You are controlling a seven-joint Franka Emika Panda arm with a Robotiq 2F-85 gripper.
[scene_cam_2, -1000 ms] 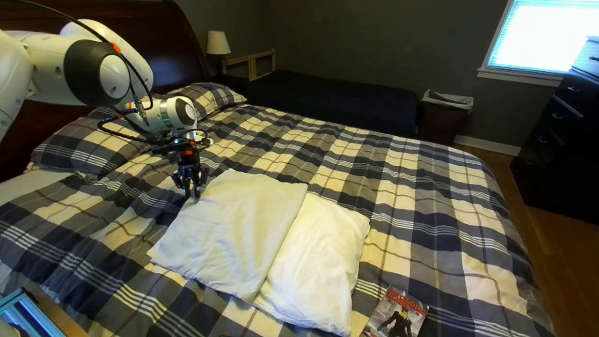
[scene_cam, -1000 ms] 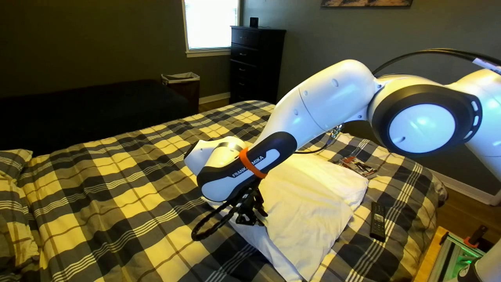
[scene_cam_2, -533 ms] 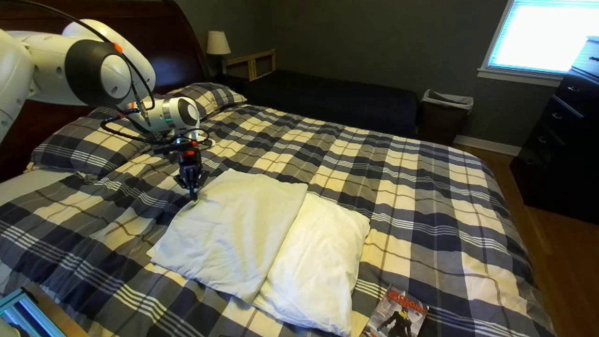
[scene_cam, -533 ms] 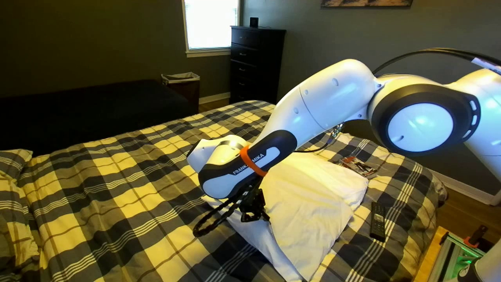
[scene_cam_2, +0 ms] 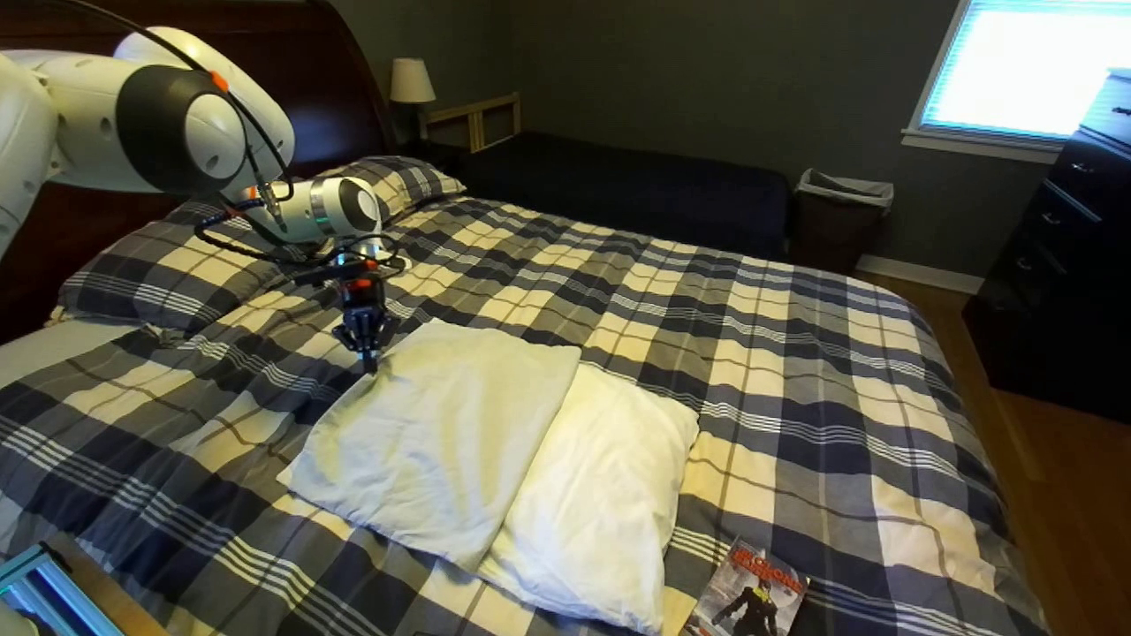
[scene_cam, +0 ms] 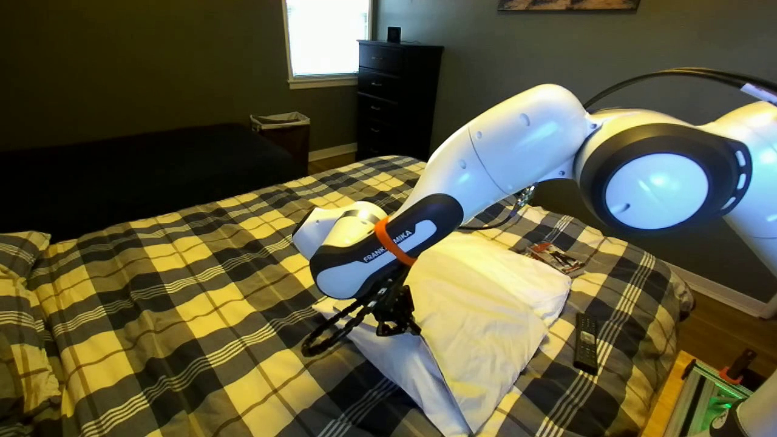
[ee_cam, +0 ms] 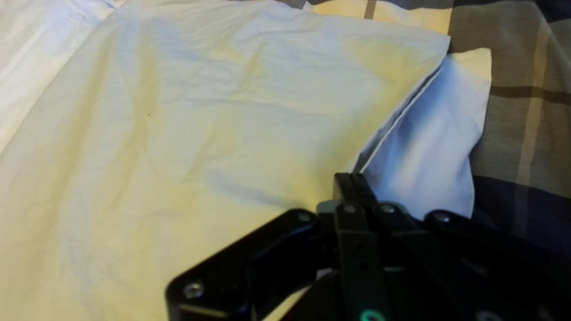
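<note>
Pillowcase (scene_cam_2: 437, 433) is pinched by the pincer (ee_cam: 350, 176), a pillow (scene_cam_2: 599, 495) partly inside or beneath it, unclear which.

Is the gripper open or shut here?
Shut, apparently pinching the edge of the white cloth: in the wrist view, the gripper has its fingers together there.

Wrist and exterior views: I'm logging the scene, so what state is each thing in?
White cloth, creased, layers parted at one edge.
Gripper, shut on that edge.
White pillow, lying flat.
Remote, buttons up.
Book or disc case, cover up.
Plaid bedcover, spread, rumpled.
Window blind, lowered.
Dresser drawers, shut.
Hamper, open.
Lamp, unclear if lit.
</note>
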